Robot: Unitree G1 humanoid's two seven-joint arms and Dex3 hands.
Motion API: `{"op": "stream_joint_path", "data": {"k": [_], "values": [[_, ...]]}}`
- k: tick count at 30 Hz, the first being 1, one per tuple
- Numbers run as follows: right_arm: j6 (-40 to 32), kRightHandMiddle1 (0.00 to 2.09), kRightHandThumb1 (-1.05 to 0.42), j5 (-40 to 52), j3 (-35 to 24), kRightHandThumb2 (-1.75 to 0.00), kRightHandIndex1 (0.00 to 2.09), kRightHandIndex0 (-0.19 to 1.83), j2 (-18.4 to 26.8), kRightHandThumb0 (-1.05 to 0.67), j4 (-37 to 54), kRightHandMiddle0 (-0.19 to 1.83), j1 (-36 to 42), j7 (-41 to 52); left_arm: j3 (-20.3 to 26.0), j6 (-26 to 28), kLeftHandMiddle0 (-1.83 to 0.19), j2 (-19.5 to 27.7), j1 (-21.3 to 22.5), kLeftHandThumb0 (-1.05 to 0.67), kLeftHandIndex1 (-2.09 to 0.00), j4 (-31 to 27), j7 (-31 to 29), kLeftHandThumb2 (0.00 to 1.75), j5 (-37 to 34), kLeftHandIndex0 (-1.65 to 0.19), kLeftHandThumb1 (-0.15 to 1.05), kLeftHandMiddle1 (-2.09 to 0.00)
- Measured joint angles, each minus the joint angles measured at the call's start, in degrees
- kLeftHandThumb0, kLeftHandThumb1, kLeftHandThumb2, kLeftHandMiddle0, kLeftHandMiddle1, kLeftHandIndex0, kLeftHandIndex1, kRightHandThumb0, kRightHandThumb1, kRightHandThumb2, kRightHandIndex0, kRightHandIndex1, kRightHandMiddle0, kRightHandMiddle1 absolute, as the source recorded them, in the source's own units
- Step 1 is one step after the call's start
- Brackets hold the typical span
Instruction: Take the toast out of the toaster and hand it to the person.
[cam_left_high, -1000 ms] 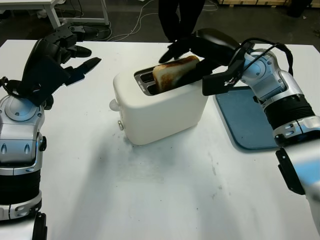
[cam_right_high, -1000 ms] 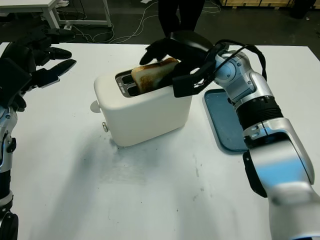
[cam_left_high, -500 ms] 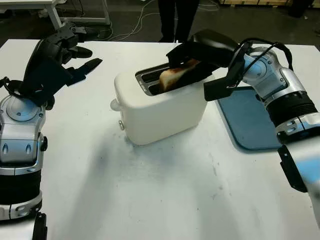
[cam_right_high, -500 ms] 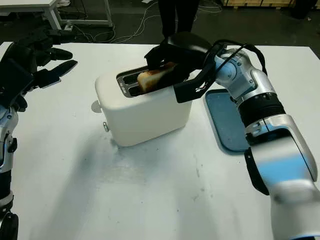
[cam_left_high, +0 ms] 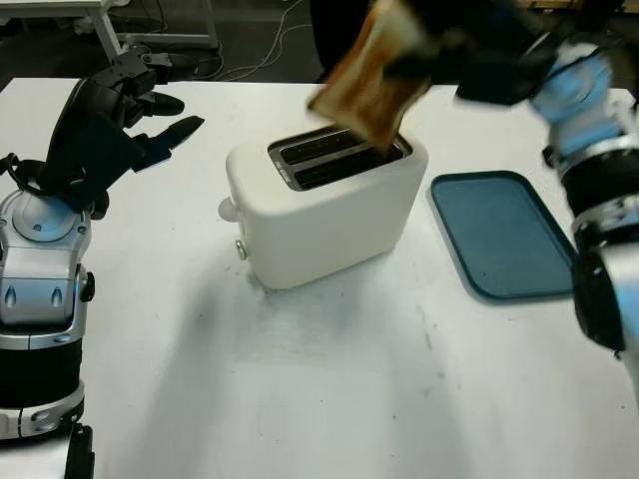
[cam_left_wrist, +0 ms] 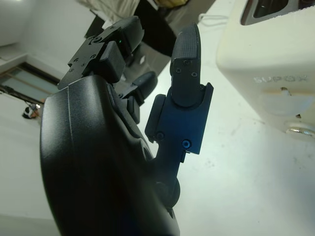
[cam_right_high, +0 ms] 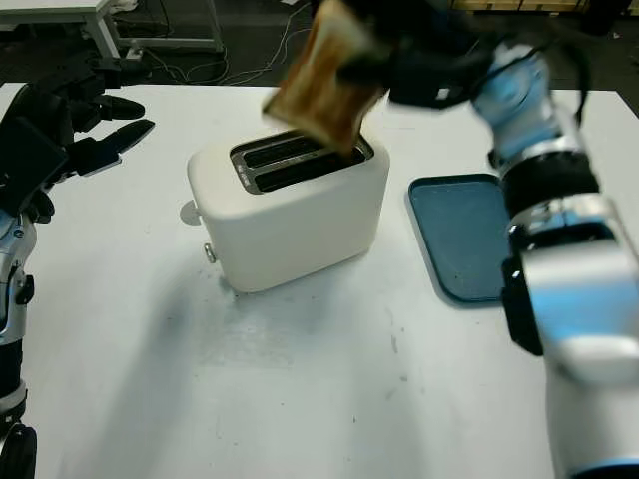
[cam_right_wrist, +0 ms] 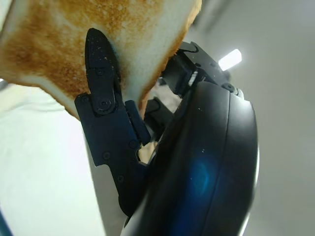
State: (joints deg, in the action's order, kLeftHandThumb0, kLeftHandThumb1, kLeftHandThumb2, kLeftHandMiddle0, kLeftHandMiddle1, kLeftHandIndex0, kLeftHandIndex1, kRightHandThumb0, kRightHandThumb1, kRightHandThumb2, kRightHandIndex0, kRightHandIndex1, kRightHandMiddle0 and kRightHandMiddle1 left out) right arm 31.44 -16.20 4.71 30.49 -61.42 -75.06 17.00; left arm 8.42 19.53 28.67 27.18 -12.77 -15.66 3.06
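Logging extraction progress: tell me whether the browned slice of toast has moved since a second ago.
Yes. The browned toast, gripped by the right hand, has risen out of the white toaster slot and hangs above it.

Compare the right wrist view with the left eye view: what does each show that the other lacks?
Right wrist view alone: a close-up of a black finger of the right hand pressed flat against the browned toast.

Left eye view alone: the white toaster with both slots vacant, the blue tray beside it, and the open left hand raised over the table.

Both: the toast held by the right hand, clear of the toaster.
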Motion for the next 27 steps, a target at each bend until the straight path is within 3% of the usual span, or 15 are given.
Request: {"op": "stream_joint_path", "data": {"k": [5, 10, 21, 27], "values": [[-7.04, 1.74, -0.92, 8.42, -7.01, -0.38, 1.75, 1.05, 0.3, -0.49, -4.52, 0.8, -1.31, 2.32, 0.29, 0.01, -0.15, 0.0, 0.0, -0.51, -0.53, -0.01, -0.01, 0.24, -0.48, -0.32, 0.92, -0.96], [-12.68, 1.75, -0.92, 9.54, -9.66, -0.43, 1.75, 1.07, 0.71, -0.45, -5.24, 0.86, -1.31, -2.35, 0.45, -0.01, -0.16, 0.0, 0.0, -0.52, -0.53, 0.06, -0.02, 0.24, -0.59, -0.33, 0.92, -0.97], [-15.68, 1.75, -0.92, 7.77, -10.42, -0.43, 1.75, 0.93, 0.43, -0.28, -10.79, 0.65, -0.92, -18.01, 0.38, -0.22, -0.17, 0.0, 0.0, -0.52, -0.53, 0.13, -0.01, 0.25, 0.01, -0.33, 0.92, -0.96], [-20.23, 1.75, -0.92, 6.79, -9.61, -0.38, 1.75, 0.77, -2.7, -0.26, -12.88, 0.46, 0.28, -23.88, 0.37, -0.27, -0.15, 0.0, 0.0, -0.51, -0.53, 0.13, -0.01, 0.25, -0.01, -0.33, 0.92, -0.96]]}}
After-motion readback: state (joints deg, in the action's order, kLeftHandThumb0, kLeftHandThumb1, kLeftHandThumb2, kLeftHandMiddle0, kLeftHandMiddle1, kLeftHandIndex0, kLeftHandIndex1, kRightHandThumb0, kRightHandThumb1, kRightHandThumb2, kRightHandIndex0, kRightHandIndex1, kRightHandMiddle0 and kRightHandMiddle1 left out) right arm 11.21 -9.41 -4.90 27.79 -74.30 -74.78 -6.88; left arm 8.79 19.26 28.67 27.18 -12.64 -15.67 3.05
